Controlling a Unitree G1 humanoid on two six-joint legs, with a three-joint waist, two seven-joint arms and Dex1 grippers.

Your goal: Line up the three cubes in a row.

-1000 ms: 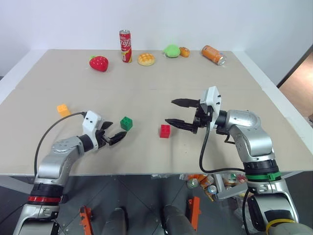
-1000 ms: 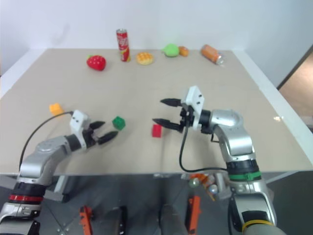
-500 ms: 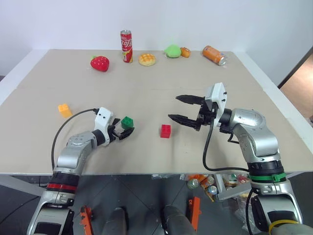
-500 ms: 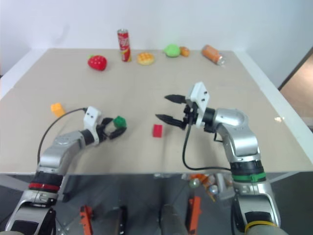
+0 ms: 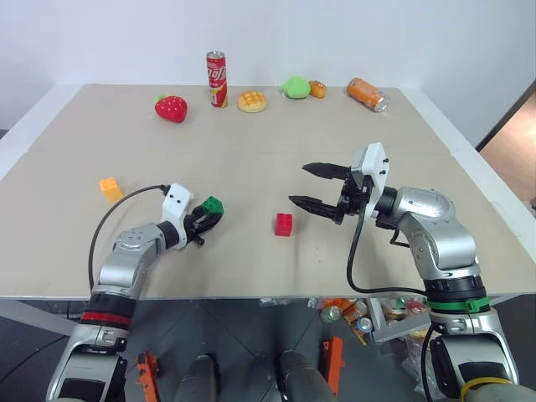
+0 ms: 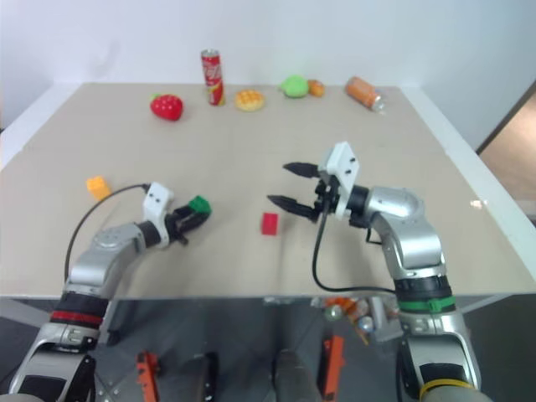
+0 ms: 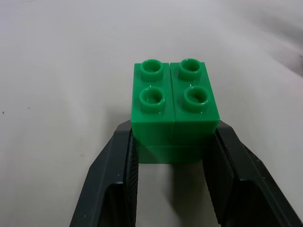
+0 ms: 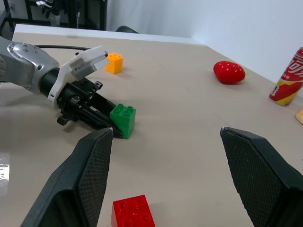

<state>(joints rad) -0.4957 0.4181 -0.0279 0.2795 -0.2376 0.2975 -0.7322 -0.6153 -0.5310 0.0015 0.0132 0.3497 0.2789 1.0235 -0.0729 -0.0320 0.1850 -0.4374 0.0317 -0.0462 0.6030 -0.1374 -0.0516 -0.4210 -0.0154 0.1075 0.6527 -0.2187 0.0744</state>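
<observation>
My left gripper is shut on the green cube, whose studded top faces up in the left wrist view, one black finger on each side of it. The red cube lies on the table a short way to its right. At the left of the table sits the yellow-orange cube, apart from the others. My right gripper hovers open above the table, just right of the red cube, with nothing between its fingers.
Along the table's far edge stand a red toy strawberry, an upright red soda can, a yellow bun toy, a green toy and an orange can on its side. Beige tabletop lies between the cubes and these.
My left gripper moved forward to the green cube and shut on it. The right arm moved slightly right and forward. The camera shifted slightly.
</observation>
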